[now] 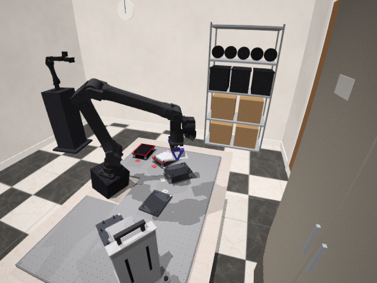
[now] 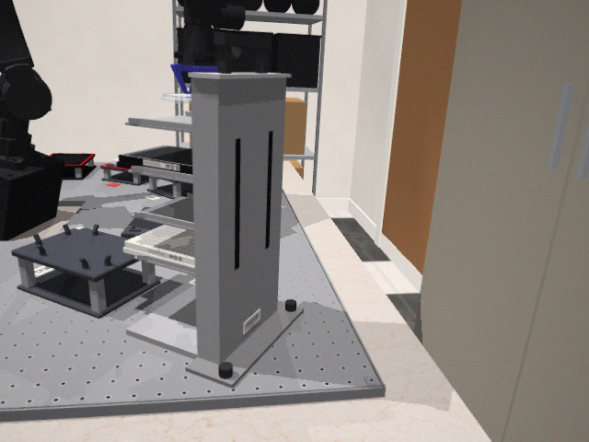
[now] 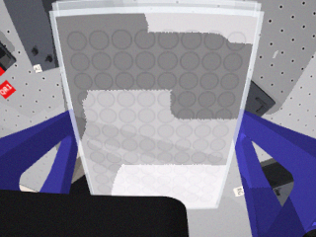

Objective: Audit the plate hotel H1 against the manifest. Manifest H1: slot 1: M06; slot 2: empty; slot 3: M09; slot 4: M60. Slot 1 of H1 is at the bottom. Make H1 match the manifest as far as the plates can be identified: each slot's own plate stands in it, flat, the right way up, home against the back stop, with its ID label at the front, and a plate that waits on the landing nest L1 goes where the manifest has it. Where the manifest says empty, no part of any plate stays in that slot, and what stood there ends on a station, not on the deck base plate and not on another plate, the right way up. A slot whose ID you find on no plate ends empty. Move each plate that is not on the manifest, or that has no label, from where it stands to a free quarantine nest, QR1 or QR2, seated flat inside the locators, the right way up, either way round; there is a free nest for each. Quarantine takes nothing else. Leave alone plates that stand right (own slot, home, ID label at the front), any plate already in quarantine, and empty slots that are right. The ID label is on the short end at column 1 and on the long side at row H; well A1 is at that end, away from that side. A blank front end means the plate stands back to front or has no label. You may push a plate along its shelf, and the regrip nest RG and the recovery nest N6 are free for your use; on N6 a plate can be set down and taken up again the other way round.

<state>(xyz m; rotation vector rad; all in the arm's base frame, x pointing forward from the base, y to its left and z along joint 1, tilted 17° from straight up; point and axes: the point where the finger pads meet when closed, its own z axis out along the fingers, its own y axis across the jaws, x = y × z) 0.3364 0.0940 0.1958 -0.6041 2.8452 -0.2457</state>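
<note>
- A clear, see-through well plate [image 3: 157,95] sits between the blue fingers of the black arm's gripper [image 1: 177,154], held in the air above the far end of the grey perforated deck plate [image 1: 194,231].
- The claw is closed on the clear plate's two long sides; the fingers stand wide because the plate is wide.
- Beyond it lies a red-rimmed nest [image 1: 158,160], with a second red-rimmed nest [image 1: 142,150] just beside it toward the far left corner.
- A dark raised nest [image 1: 178,171] stands just beyond the held plate.
- The grey upright plate hotel tower [image 2: 237,200] stands at the near edge of the deck.
- A white well plate [image 2: 164,245] juts from a low shelf.
</note>
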